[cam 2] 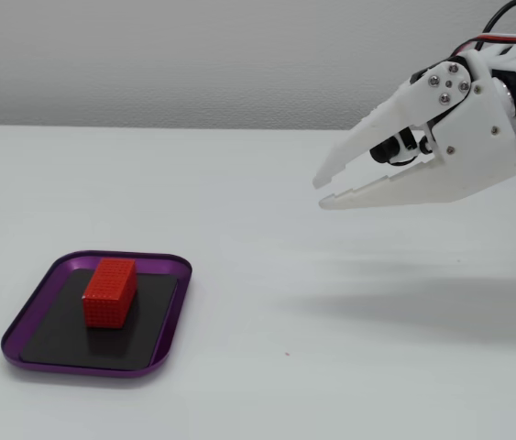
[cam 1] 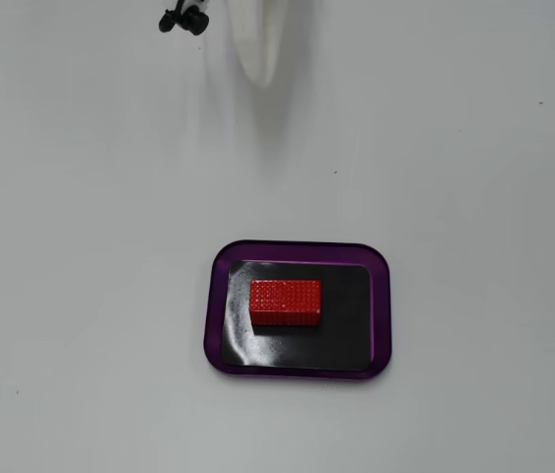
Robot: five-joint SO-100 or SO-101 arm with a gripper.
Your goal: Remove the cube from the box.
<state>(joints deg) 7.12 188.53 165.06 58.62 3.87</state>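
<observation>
The cube (cam 1: 285, 303) is seen lying flat inside the box (cam 1: 220, 305), lower centre of a fixed view, long axis running left-right, nearer the left rim. At upper right of the other fixed view, the gripper (cam 2: 320, 193) is held above the tabletop (cam 2: 331, 348), jaws nearly together, nothing between them.

My jaws hang above the white surface (cam 2: 267, 275), tips nearly together, with bare surface all the way between me and the box (cam 2: 19, 323). From above, the cube (cam 1: 285, 303) lies a little toward 10 o'clock on the box's black floor. Most open floor is at its 3 o'clock side, with narrower strips at 12, 6 and 9. The low purple rim is all that rings it. Straight overhead is clear. A small black part of my gripper shows far off at 11 o'clock.
</observation>
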